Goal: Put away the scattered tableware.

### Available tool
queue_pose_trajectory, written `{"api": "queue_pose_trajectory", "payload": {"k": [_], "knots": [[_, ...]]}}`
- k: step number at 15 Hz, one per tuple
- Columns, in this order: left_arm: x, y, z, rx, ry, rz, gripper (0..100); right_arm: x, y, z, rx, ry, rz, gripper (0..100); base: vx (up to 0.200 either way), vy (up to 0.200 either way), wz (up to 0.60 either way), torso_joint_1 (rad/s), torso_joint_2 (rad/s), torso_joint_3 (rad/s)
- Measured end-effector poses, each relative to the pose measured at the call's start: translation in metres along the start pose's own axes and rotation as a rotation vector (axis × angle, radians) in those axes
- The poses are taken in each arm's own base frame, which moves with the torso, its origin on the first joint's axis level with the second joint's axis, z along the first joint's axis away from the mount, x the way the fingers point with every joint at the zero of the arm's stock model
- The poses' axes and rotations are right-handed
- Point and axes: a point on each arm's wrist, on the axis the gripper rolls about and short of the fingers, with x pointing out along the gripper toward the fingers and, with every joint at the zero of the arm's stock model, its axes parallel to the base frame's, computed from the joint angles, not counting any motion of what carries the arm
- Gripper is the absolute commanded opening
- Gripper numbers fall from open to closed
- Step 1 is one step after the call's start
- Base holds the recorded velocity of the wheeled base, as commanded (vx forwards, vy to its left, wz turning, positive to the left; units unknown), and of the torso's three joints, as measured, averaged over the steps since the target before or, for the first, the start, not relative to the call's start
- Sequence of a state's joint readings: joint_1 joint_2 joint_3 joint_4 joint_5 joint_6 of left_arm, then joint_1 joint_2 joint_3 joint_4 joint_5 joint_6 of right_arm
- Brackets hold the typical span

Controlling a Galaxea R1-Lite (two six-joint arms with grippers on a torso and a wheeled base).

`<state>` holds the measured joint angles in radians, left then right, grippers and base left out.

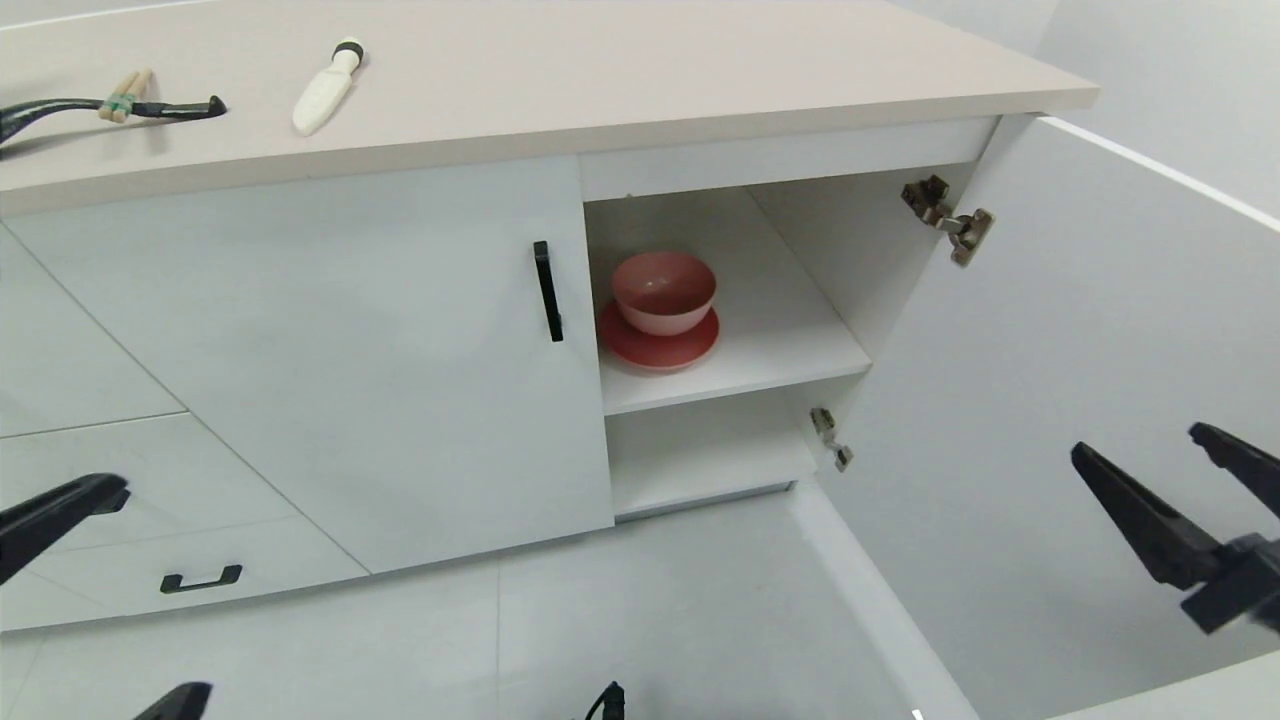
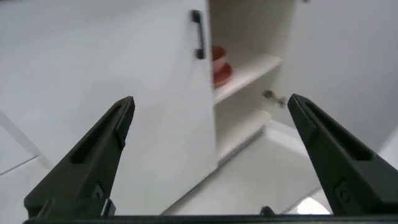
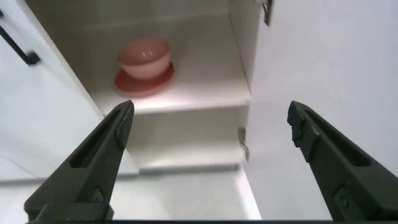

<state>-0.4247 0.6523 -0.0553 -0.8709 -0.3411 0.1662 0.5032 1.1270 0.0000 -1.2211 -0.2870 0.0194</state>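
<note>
1. The left gripper point(image 2: 210, 102) sits low at the robot's left, in front of the drawer fronts. Its jaws are spread wide with nothing between them. It is aimed toward the cabinet point(image 1: 700, 180), facing the closed door and the opening beside it.
2. The right gripper point(image 1: 1135, 440) sits low at the robot's right, in front of the inner face of the open door point(image 1: 1080, 380). Its jaws are also wide apart and empty. Its wrist view faces into the open compartment.
3. The pale floor point(image 1: 650, 620) lies between the grippers and the cabinet base.
4. The open door is swung out to the right on two metal hinges, the upper hinge point(image 1: 950, 218) and the lower hinge point(image 1: 830, 438).
5. At lower left, a drawer front carries a black drawer pull point(image 1: 200, 578). Beside it, the closed door point(image 1: 330, 360) has a vertical black handle point(image 1: 547, 291) at its right edge.
6. Inside the opening, a pink bowl point(image 1: 664, 290) stands upright on a red plate point(image 1: 655, 348). Both are on the upper shelf point(image 1: 790, 350), toward its left side.
7. On the countertop point(image 1: 600, 70), at far left, lie three items:
   - A white utensil point(image 1: 325, 88) lies alone.
   - A long black cable point(image 1: 60, 110) lies further left.
   - A wooden clip is clamped across the black cable.
</note>
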Motion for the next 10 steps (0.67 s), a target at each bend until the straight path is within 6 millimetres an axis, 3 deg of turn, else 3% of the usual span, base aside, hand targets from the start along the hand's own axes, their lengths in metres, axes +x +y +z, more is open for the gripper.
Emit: {"api": "queue_pose_trajectory", "payload": {"k": [5, 10], "knots": [[-0.047, -0.018, -0.01, 0.03, 0.083, 0.241, 100, -0.068, -0.023, 0.005, -0.088, -0.067, -0.072, 100, 0.0, 0.0, 0.0, 0.0, 0.0, 0.0], [-0.062, -0.032, -0.01, -0.006, 0.013, 0.405, 100, -0.126, -0.031, 0.002, -0.112, -0.245, -0.367, 100, 0.0, 0.0, 0.0, 0.0, 0.0, 0.0]]}}
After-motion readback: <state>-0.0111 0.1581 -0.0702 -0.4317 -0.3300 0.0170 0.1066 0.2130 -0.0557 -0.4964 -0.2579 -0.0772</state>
